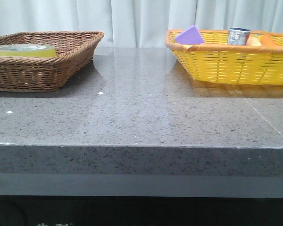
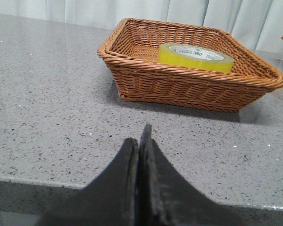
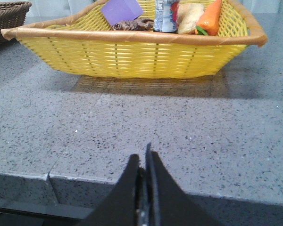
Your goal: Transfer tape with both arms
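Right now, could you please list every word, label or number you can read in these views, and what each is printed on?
"deli": green brand print on the white core of the tape in the brown wicker basket.
Smaller green lettering beside it: too small to read.
Print on the tin can in the yellow basket: blurred, unreadable.

The front camera sits low at the table's [image 1: 141, 113] near edge, facing twelve o'clock. Each wrist camera looks forward from that edge: the left shares the brown wicker basket [image 2: 188, 75] at ten o'clock, the right the yellow basket [image 3: 132, 52] at two.

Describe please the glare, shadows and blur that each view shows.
Front view: pale window glare streaks the grey table; the brown basket looks soft. Left wrist view: the tape is sharp, the shut left gripper blurred and dark. Right wrist view: the yellow basket casts a yellowish shadow; the shut right gripper is out of focus.
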Controlling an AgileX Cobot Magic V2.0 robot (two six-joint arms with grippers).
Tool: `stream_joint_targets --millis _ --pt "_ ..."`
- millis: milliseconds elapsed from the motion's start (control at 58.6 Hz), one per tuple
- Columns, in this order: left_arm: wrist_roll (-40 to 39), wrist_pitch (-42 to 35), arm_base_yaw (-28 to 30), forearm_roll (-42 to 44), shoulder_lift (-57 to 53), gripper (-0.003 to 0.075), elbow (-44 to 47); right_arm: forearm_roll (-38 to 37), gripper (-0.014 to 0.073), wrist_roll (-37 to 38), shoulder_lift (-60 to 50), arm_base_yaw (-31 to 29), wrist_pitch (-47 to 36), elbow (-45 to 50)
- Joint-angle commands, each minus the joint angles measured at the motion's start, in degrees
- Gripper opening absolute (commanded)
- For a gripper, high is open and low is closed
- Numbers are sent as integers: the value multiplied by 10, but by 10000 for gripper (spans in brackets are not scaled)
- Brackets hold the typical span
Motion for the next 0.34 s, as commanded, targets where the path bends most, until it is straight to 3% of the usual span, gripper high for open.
stream_joint_targets --millis 0,324 --pt "-3 -49 -3 1 -10 -20 22 0 -122 0 -15 0 -42 -15" --pt "-3 -49 -3 1 -10 -20 22 0 -122 0 -15 0 -42 -15"
